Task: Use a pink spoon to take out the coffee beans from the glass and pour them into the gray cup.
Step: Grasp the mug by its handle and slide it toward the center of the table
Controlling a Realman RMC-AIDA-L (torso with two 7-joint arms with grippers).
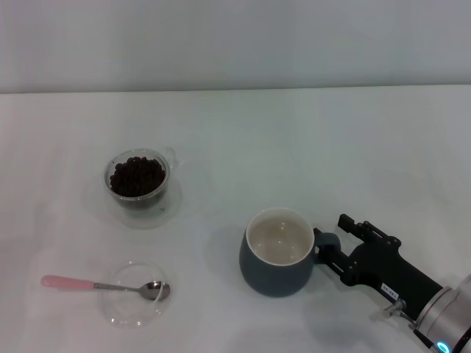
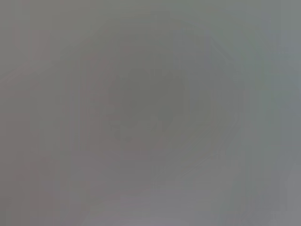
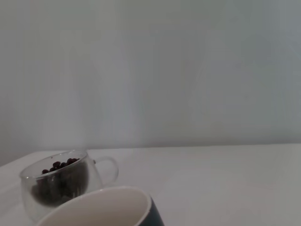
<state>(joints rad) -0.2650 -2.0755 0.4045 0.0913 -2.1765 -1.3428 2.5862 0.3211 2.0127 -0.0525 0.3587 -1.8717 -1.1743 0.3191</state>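
The glass [image 1: 137, 181] stands at the left rear of the table, filled with dark coffee beans [image 1: 137, 175]. Closer to me, the pink spoon [image 1: 88, 284] lies with its metal bowl resting in a shallow clear dish [image 1: 132, 303] and its handle pointing left. Right of centre stands the gray cup [image 1: 277, 254], cream inside and holding nothing. My right gripper [image 1: 335, 241] is at the cup's handle, open, with one jaw on each side of it. In the right wrist view the glass [image 3: 61, 186] with coffee beans [image 3: 59, 165] shows beyond the gray cup [image 3: 108, 207]. My left gripper is out of view.
A clear saucer [image 1: 171, 206] sits under the glass. The white table [image 1: 309, 147] ends at a pale wall behind. The left wrist view is a uniform grey blur.
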